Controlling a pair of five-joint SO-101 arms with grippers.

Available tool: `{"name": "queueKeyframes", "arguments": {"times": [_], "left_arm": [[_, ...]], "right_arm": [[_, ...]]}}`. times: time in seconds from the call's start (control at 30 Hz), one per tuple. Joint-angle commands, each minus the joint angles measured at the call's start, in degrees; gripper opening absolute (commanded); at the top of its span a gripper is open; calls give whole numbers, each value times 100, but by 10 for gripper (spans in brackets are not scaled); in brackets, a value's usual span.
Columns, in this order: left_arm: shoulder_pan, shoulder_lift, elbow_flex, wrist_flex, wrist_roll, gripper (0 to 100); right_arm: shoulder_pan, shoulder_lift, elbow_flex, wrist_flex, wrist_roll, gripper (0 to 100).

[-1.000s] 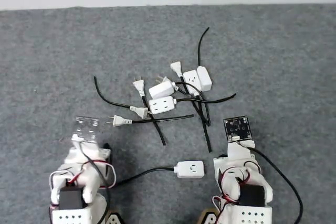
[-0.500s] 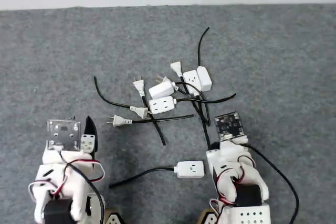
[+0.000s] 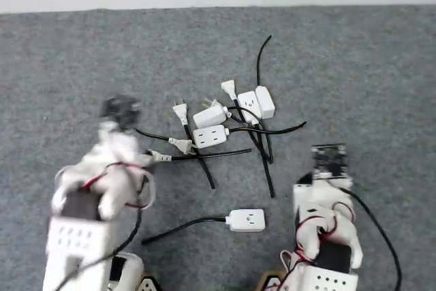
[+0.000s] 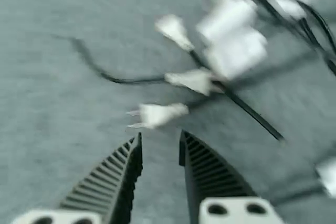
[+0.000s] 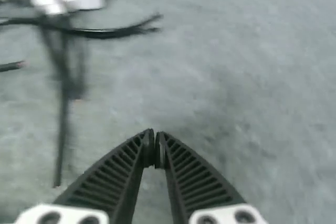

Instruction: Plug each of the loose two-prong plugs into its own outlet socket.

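My L jaws are narrowly apart and empty, tips just short of a white two-prong plug on black cord (image 4: 157,115). R jaws are pressed together, holding nothing, over the grey felt bench (image 5: 252,77). White plastic outlet sockets (image 3: 210,135) sit tangled mid-bench, w/ one lone white socket block (image 3: 246,219) nearer me.

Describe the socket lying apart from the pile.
On the grey mat, find the central tangle of cords. Between the left arm and right arm lies the lone socket, its black cord trailing away; every other socket sits inside the tangle.
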Motion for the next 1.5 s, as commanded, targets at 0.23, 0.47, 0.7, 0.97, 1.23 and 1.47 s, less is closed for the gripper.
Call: {"name": "queueKeyframes", "arguments": {"times": [0.23, 0.47, 0.7, 0.97, 1.23, 1.47], "left_arm": [[3262, 1644, -356, -220, -1143, 117], [4800, 1644, -215, -325, -1679, 244], [4941, 1908, 66, -1292, -2066, 267], [4738, 3499, 84, -2391, -2224, 265], [4264, 4475, -743, -2127, -2198, 247], [4396, 4730, -919, -1925, -2224, 141]], "right_arm": [[831, -4, -378, -66, -369, 155], [1042, -4, -360, -163, -396, 154], [1042, -4, -360, -163, -387, 154], [1042, -40, -352, -163, -387, 154], [1042, -57, -352, -163, -387, 152], [1042, -57, -352, -163, -387, 151]]}}
